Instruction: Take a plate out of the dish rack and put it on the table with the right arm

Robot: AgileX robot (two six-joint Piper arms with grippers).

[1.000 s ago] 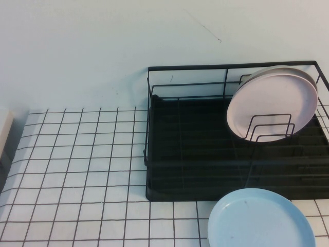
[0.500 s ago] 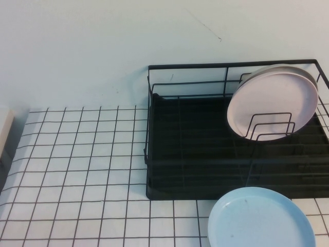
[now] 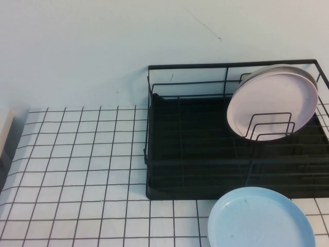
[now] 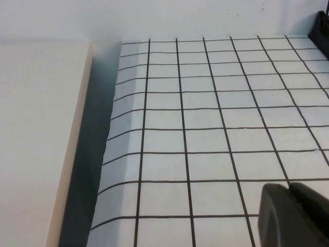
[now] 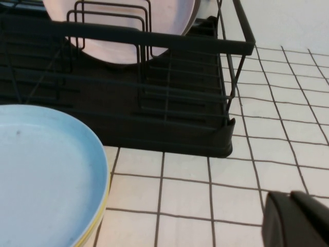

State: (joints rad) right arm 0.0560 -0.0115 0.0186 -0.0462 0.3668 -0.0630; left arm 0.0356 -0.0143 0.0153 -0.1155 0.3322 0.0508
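The light-blue plate lies flat on the table just in front of the black wire dish rack. In the right wrist view the plate rests on top of a yellow plate, of which only the edge shows. My right gripper is shut and empty, low over the table beside the plate and apart from it. My left gripper is shut and empty over the table's left part. Neither gripper shows in the high view.
A pale pink plate stands upright in the rack's wire holders, also seen in the right wrist view. The rack's front wall is close behind the blue plate. A cream board borders the table's left edge.
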